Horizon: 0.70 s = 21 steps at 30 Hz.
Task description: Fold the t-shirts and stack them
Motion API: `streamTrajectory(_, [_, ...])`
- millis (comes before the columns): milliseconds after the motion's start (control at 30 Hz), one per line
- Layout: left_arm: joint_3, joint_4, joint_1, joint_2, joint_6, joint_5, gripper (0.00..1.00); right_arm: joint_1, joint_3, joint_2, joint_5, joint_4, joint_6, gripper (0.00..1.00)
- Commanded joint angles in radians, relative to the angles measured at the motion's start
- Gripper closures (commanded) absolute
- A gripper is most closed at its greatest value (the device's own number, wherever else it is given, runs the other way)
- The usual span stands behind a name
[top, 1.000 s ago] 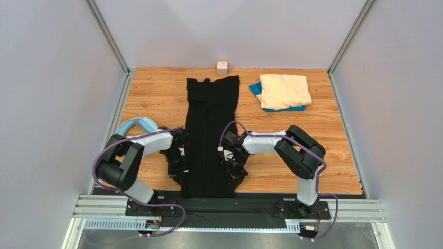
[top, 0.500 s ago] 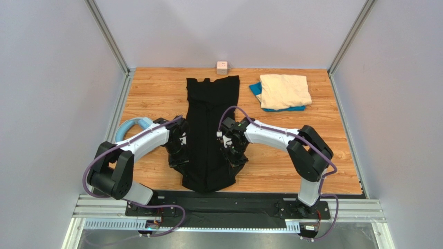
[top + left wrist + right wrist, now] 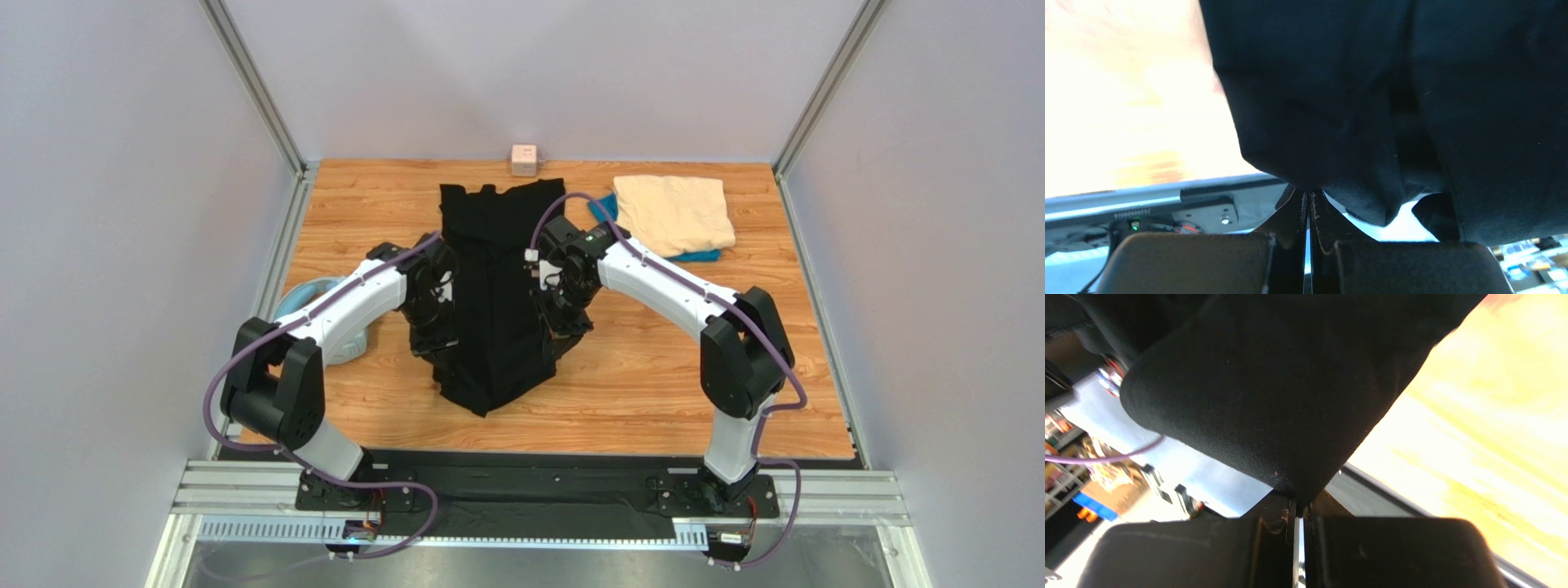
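The black t-shirt (image 3: 497, 233) lies lengthwise in the middle of the table, its far end flat and its near end lifted and sagging between the two arms. At its left edge my left gripper (image 3: 438, 343) is shut on the cloth. My right gripper (image 3: 561, 341) is shut on the right edge. In the left wrist view the fingertips (image 3: 1309, 195) pinch a bunch of black t-shirt (image 3: 1339, 92). The right wrist view shows the same, black cloth (image 3: 1278, 386) hanging from the gripper (image 3: 1300, 505). At the far right, a folded cream t-shirt (image 3: 672, 211) rests on a blue one (image 3: 699, 256).
A small pink cube (image 3: 525, 159) stands at the far edge, just behind the black shirt's collar. A light-blue ring (image 3: 321, 321) lies at the left edge, partly under the left arm. Grey walls close in the wooden table (image 3: 687, 368) on three sides.
Both grippers have carried the near end of the black shirt up and toward the far edge. The cloth has left the table's front rail and now folds over itself.
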Motion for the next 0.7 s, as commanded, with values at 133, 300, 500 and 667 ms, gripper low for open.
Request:
streamTrajectory(133, [0.261,-0.037,0.002,0.095,0.055,-0.114,1.0,-0.083,0.346,0.15,0.006,-0.13,-0.054,0.98])
streamTrajectory(300, [0.393,-0.058,0.011,0.195,0.086,-0.167,1.0,-0.143,0.475,0.228,-0.011,-0.147,-0.017,0.98])
streamTrajectory(500, [0.517,-0.068,0.028,0.301,0.079,-0.192,1.0,-0.168,0.593,0.33,-0.004,-0.171,-0.006,0.96])
streamTrajectory(667, [0.591,-0.08,0.031,0.356,0.078,-0.244,1.0,-0.188,0.681,0.385,0.0,-0.172,0.017,0.96])
